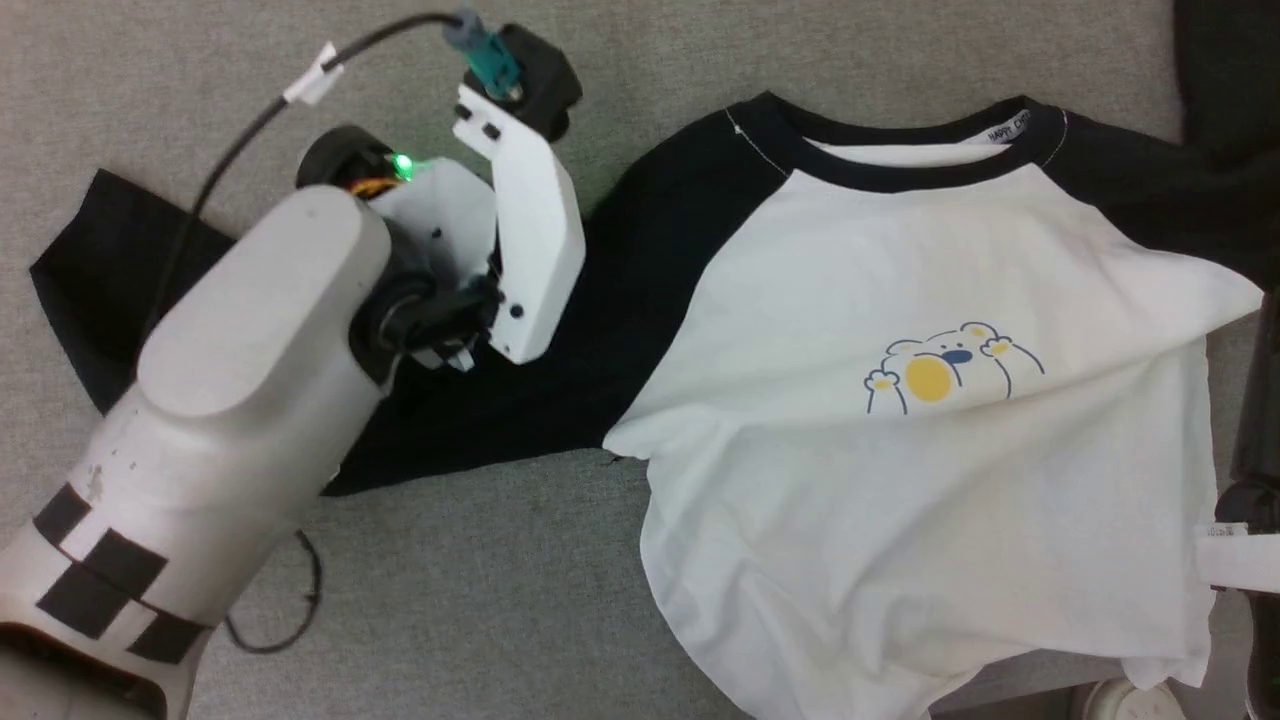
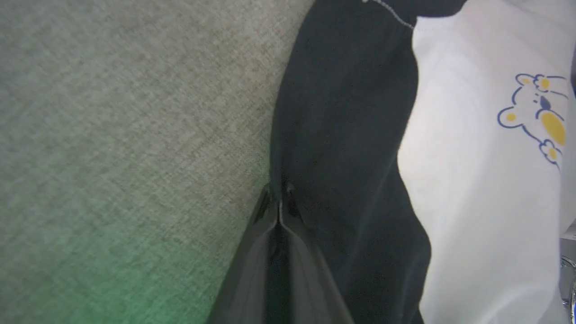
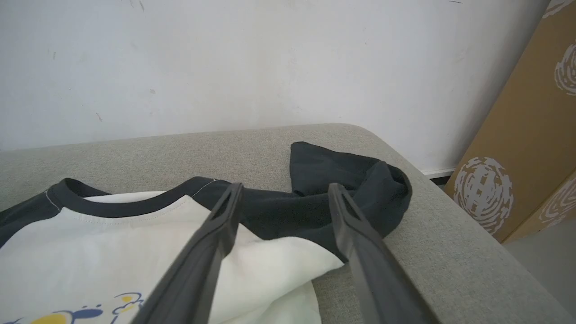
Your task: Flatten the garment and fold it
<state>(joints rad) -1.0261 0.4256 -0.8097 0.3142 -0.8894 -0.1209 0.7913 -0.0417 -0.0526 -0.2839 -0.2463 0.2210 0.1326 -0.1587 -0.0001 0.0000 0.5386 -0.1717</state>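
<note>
On the grey cushion your T-shirt lies face up. The fingers of your left gripper meet at the spread sleeve edge; so thin a pinch could slip under pull. Those of your right gripper gape wide above the bunched sleeve, which could slide off the cushion.

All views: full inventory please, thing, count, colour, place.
garment: 1, white with black sleeves and neckband, yellow-and-blue chest print; spread on the padded surface, sleeve on the robot's right bunched.
padded surface: 1, grey fabric; under the garment.
wall: 1, white; behind the surface.
cardboard: count unclear, brown with white prints; beside the surface's end.
cable: 1, black with a white tag; running to the left wrist.
left forearm: 1, pale; over the left sleeve.
left hand: 1, dark; shut on the sleeve's edge.
right hand: 1, dark; open above the bunched sleeve.
</note>
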